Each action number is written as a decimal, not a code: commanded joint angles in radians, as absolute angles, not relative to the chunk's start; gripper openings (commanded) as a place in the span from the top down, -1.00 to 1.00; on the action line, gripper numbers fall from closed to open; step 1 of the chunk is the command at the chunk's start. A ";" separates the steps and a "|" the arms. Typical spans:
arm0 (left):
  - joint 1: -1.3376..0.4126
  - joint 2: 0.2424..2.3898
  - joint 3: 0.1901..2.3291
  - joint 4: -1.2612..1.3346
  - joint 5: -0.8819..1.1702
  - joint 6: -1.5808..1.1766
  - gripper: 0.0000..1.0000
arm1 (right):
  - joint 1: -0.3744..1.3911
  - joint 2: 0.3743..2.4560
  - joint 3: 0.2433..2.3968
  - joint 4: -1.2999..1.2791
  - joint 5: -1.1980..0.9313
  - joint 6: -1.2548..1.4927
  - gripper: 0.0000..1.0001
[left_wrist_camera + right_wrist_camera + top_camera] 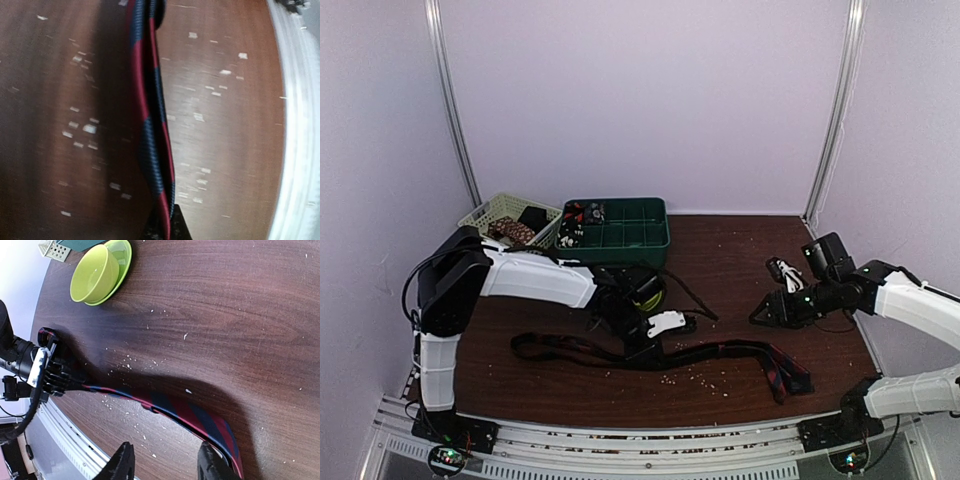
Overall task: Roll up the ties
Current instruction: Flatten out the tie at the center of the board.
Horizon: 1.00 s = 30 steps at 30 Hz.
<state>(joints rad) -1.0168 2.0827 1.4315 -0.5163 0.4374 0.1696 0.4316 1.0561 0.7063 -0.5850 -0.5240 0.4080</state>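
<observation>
Pinching the striped tie (pixel 152 125) with your left gripper (pixel 638 338) clamped, centre the spread right gripper (pixel 167 462) over the wide end beneath its fingers.

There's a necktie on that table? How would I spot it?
Start at the brown table, near its front edge. A long narrow tie stretches sideways there. Red and navy diagonal stripes set it apart from the round lime-green bowl behind.

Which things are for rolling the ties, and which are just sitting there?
For the job:
striped tie
left hand, shut on it
right hand, open near its wide end

Just lying about:
green bowl
green plate
green bin
white basket
</observation>
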 commanded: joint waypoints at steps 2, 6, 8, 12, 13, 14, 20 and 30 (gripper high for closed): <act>-0.952 1.994 1.367 -0.589 0.823 0.095 1.00 | 0.430 1.076 0.746 -0.640 -0.541 0.388 0.24; -0.882 2.016 1.369 -0.627 0.857 0.089 1.00 | 0.433 1.118 0.769 -0.624 -0.559 0.385 0.28; -0.848 2.053 1.389 -0.652 0.816 0.083 1.00 | 0.434 1.138 0.767 -0.613 -0.564 0.385 0.28; -0.817 2.125 1.425 -0.687 0.744 0.085 1.00 | 0.437 1.163 0.735 -0.589 -0.563 0.383 0.28; -0.816 2.136 1.440 -0.692 0.719 0.085 1.00 | 0.436 1.167 0.729 -0.588 -0.552 0.380 0.28; -0.816 2.148 1.448 -0.697 0.695 0.083 1.00 | 0.436 1.172 0.726 -0.592 -0.541 0.378 0.28; -0.815 2.098 1.429 -0.661 0.537 0.073 0.26 | 0.437 1.107 0.709 -0.662 -0.443 0.404 0.05; -0.806 1.829 1.328 -0.520 0.264 0.004 -0.93 | 0.503 0.968 0.553 -0.718 -0.292 0.607 -0.14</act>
<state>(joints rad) -0.8127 1.9606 1.3632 -0.6281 0.4049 0.0441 0.4614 1.0016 0.5903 -0.6891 -0.4133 0.4866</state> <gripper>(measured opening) 0.821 0.564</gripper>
